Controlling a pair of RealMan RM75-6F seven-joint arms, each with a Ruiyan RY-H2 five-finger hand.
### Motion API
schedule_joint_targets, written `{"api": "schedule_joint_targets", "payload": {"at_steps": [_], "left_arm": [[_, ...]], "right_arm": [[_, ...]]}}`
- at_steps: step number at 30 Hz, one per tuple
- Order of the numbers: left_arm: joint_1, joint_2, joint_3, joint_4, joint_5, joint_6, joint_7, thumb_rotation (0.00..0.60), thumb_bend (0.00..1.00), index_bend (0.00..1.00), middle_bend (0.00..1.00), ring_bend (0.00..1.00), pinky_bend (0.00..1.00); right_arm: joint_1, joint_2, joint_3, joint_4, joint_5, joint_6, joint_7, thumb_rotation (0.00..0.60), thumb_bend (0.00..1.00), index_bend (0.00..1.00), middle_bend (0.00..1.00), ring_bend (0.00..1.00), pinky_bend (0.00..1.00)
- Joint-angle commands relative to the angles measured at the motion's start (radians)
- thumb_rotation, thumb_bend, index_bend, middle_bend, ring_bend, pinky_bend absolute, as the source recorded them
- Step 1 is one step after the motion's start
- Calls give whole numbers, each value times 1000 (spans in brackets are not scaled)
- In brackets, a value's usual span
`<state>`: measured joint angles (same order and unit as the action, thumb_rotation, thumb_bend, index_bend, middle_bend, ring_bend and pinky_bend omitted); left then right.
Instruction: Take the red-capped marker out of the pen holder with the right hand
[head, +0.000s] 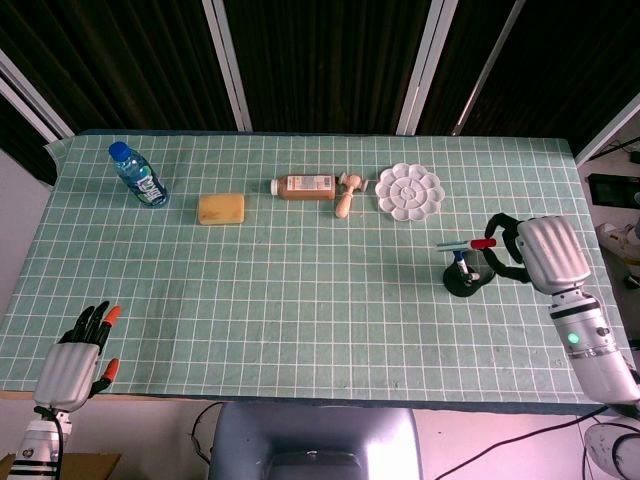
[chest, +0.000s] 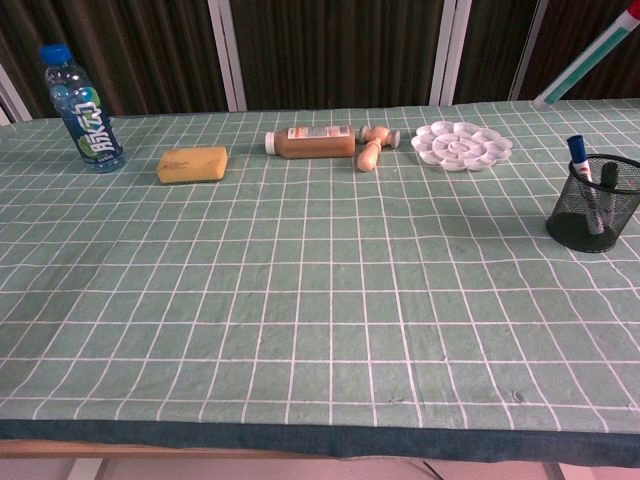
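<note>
My right hand (head: 530, 250) is raised above the table's right side and pinches the red-capped marker (head: 466, 244) by its red end, the pale body pointing left. In the chest view only the marker's body (chest: 588, 62) shows, slanting in the top right corner. The black mesh pen holder (chest: 594, 204) stands below it on the mat, partly hidden under the marker in the head view (head: 466, 281), and holds a blue-capped marker (chest: 581, 160) and a dark one. My left hand (head: 78, 355) hangs by the near left corner with its fingers apart and nothing in it.
Along the far side of the green gridded mat lie a water bottle (head: 138, 174), a yellow sponge (head: 221, 208), a brown bottle on its side (head: 305, 186), a wooden toy (head: 346, 194) and a white paint palette (head: 409, 192).
</note>
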<state>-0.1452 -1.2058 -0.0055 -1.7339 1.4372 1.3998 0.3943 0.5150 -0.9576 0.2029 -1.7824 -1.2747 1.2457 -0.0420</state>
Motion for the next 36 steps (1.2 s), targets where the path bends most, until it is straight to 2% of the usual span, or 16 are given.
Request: {"api": "schedule_joint_targets", "payload": {"at_steps": [1, 3, 6, 8, 16, 19, 27, 32, 36], "left_arm": [[0, -1, -2, 1, -3, 0, 2, 600, 388, 56, 0, 30, 359], [0, -1, -3, 2, -6, 1, 3, 600, 389, 57, 0, 30, 359], [2, -3, -7, 3, -9, 7, 3, 600, 388, 56, 0, 30, 360], [3, -3, -8, 3, -10, 9, 4, 600, 388, 56, 0, 30, 359], [1, -1, -9, 2, -18, 2, 0, 600, 388, 56, 0, 35, 360], [1, 1, -9, 2, -20, 0, -4, 600, 388, 56, 0, 36, 360], [1, 4, -9, 1, -21, 0, -8, 600, 389, 56, 0, 36, 361], [0, 4, -9, 0, -23, -3, -6, 600, 388, 56, 0, 36, 361], [-1, 4, -9, 0, -22, -3, -6, 600, 388, 56, 0, 36, 361]], "right_arm": [[60, -169, 17, 157, -111, -6, 122, 600, 779, 872, 1000, 1000, 1000], [88, -227, 14, 222, -127, -29, 116, 600, 780, 872, 1000, 1000, 1000], [132, -364, 23, 362, -144, -16, 28, 600, 780, 872, 1000, 1000, 1000], [151, -438, 28, 429, -151, -8, 33, 600, 779, 873, 1000, 1000, 1000], [221, -672, 23, 704, -213, -11, 388, 600, 780, 873, 1000, 1000, 1000], [236, -716, 12, 765, -219, -36, 492, 600, 780, 873, 1000, 1000, 1000], [261, -776, -26, 885, -231, -103, 588, 600, 779, 859, 1000, 1000, 1000], [272, -753, -63, 887, -228, -200, 612, 600, 779, 723, 1000, 1000, 1000], [273, -730, -70, 869, -214, -243, 603, 600, 766, 634, 1000, 1000, 997]]}}
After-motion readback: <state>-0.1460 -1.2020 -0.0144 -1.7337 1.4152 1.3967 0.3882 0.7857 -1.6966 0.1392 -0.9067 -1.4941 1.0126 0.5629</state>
